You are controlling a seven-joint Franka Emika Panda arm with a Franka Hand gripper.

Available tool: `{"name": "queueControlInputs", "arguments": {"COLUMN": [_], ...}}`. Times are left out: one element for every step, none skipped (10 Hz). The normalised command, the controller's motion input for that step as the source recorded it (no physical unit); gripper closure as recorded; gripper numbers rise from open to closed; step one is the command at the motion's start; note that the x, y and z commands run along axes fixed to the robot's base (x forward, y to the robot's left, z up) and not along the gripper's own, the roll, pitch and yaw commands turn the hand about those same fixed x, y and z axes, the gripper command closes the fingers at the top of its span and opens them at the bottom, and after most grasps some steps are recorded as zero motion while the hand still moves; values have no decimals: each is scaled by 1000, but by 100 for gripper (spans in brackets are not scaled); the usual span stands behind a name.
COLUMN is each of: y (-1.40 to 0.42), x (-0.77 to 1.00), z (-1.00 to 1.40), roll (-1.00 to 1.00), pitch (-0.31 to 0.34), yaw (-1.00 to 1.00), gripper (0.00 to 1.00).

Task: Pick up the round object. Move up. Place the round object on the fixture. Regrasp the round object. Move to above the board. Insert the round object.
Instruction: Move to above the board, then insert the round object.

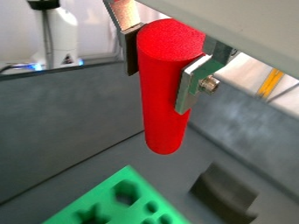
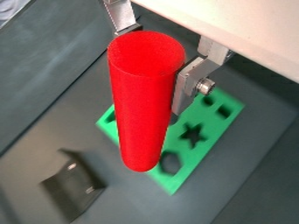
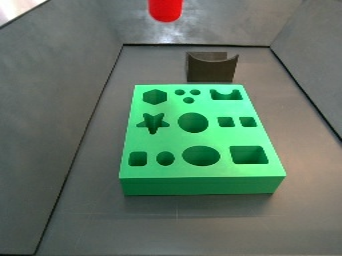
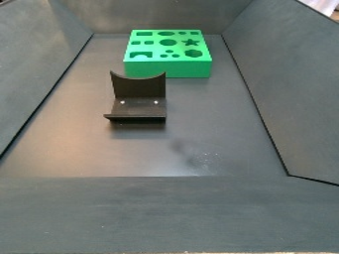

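Observation:
The round object (image 1: 163,96) is a smooth red cylinder hanging upright with its upper end between the flat silver fingers of my gripper (image 1: 162,70), which is shut on it. In a wrist view the peg (image 2: 142,105) hangs high over the near edge of the green board (image 2: 218,114), with the dark fixture (image 2: 75,184) off to one side. In a side view only the peg's lower end (image 3: 163,9) shows, at the top edge, above the far floor behind the fixture (image 3: 210,67) and the board (image 3: 201,140). Another side view shows the fixture (image 4: 137,97) and board (image 4: 169,52) but no gripper.
Sloped dark grey walls (image 3: 80,110) enclose the grey floor (image 4: 172,149) on all sides. The fixture stands just beyond one short side of the board. Lab equipment (image 1: 52,39) shows beyond the wall.

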Motion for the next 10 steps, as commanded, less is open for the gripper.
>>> {"name": "queueControlInputs", "arguments": {"y": [-48,-21,3,9,5,8,-63,-546,-523,-546], "x": [-85,-67,-58,-46,-33,-20,-49,203,454,411], "z": [28,18,13,5,4,5,0,-249,-571,-751], "roll": [-1000,-1000,-756,-606,-359,-237,0,39,19,26], "pitch": [-25,-29,-29,-32,-23,-17,-43,-161,-107,-144], "yaw": [-93,-90,-59,-48,-28,-18,6,0,57,60], "gripper": [100,100,100,100,100,100,100,100,100,100]}}
